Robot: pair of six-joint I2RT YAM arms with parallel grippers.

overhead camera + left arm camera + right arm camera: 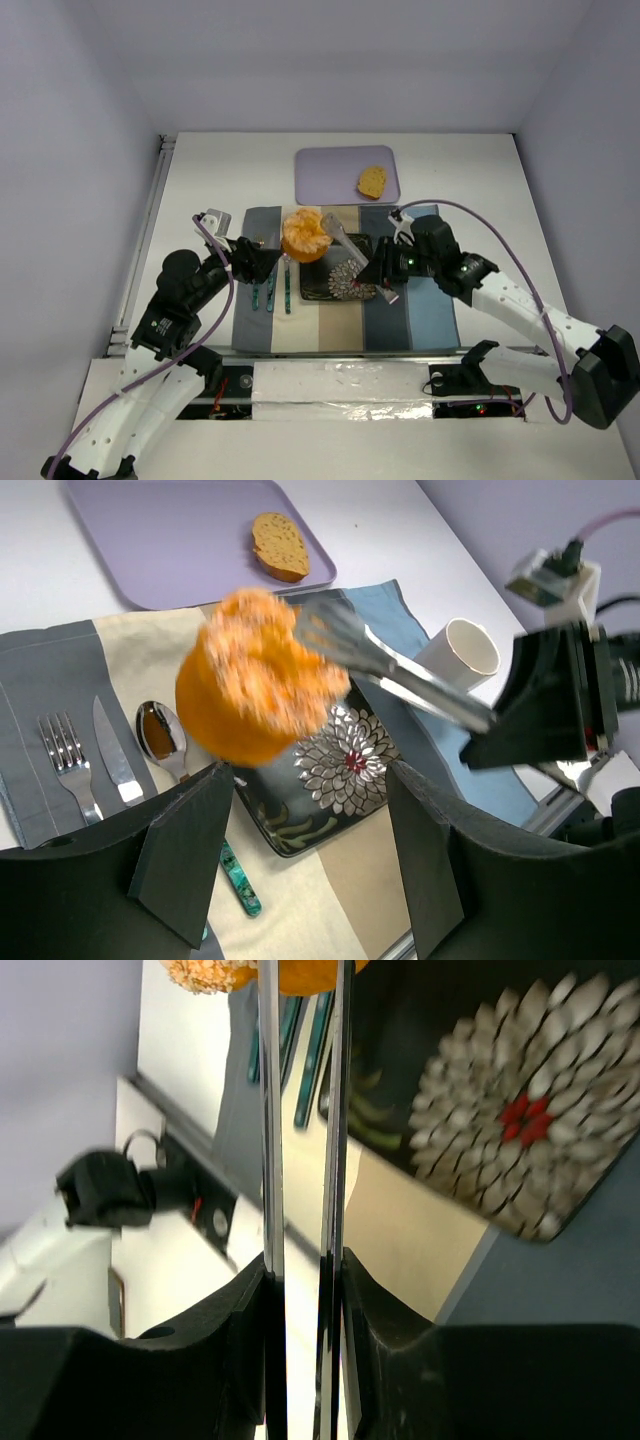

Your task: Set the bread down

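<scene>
Bread [372, 182] on tray [325, 175] behind mat [420, 320]; plate [318, 285] mid-mat, cutlery [270, 292] L, cup [458, 655] R.

Tongs [268, 1110] in jaws, pastry [300, 972] at tips

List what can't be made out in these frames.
- Pastry: motion-blurred in left wrist; cut off by the top edge in right wrist.
- Tongs: where the tips bite the pastry is blurred in left wrist, off-frame in right wrist, too small in top.
- Bread: too small in top for detail; outside the right wrist view.
- Spoon: handle partly behind a finger of the left gripper in left wrist.
</scene>
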